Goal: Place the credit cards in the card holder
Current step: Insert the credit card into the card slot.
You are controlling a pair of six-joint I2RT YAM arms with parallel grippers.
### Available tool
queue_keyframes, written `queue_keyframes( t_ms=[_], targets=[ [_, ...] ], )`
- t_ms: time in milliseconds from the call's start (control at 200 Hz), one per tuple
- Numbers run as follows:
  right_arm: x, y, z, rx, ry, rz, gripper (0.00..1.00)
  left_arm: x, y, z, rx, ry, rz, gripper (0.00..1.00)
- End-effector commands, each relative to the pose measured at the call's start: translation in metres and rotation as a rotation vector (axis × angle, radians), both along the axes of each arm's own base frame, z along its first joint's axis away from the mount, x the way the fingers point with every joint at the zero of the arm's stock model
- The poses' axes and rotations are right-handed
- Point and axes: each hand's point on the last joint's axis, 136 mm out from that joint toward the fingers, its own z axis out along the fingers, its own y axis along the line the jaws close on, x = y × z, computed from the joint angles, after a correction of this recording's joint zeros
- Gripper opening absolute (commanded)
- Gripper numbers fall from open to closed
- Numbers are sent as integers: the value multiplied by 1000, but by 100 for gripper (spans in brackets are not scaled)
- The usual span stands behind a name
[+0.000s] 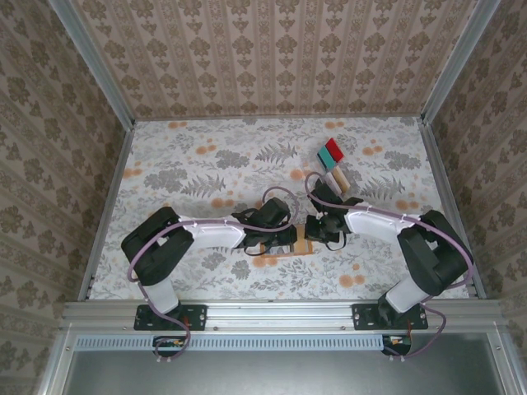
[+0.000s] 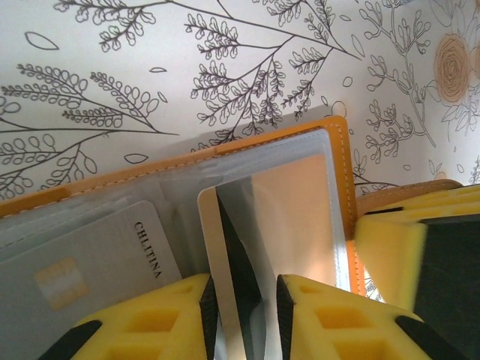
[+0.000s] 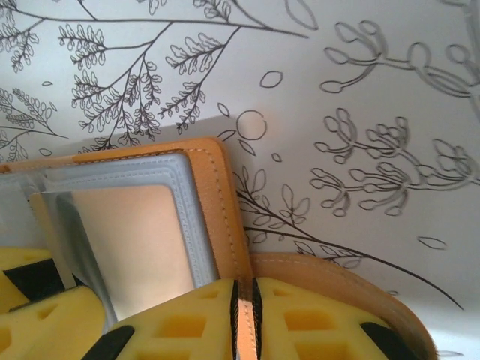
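Card holder point(image 3: 225, 187): cover edge is between the opening pads of the right gripper point(image 3: 245, 304). At the left gripper point(image 2: 246, 322), jaws are seen parted, with a cream card point(image 2: 212, 255) standing between them, its far end against a clear sleeve. A grey card point(image 2: 97, 262) with a chip is lodged in the neighbouring sleeve. The card holder is laid open on the floral table point(image 1: 206, 164), near the front edge, between both arms. Loose cards point(image 1: 333, 151), red and teal uppermost, are noted far right, well apart.
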Motion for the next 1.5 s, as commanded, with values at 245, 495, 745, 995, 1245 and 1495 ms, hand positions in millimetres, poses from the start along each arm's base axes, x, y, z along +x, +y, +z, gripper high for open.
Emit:
queue_keyframes(
  t_ms=[245, 495, 745, 995, 1245, 1495],
  targets=[
    [-15, -7, -27, -3, 82, -22, 10, -10, -10, 1, -8, 18, -84, 24],
    [-15, 4, -24, 44, 89, -4, 9, -12, -20, 8, -51, 19, -125, 26],
    [-20, -15, -28, -52, 100, -31, 9, -8, 0, 12, -17, 3, -61, 37],
    [-28, -17, -37, -46, 120, -50, 10, -8, 33, 15, 67, -30, -17, 43],
    [-25, -10, -31, -11, 114, -57, 10, -10, 56, 17, 150, -43, -10, 44],
    [-26, -7, -32, -13, 117, -59, 11, -14, 77, 0, 188, -6, 18, 48]
  ],
)
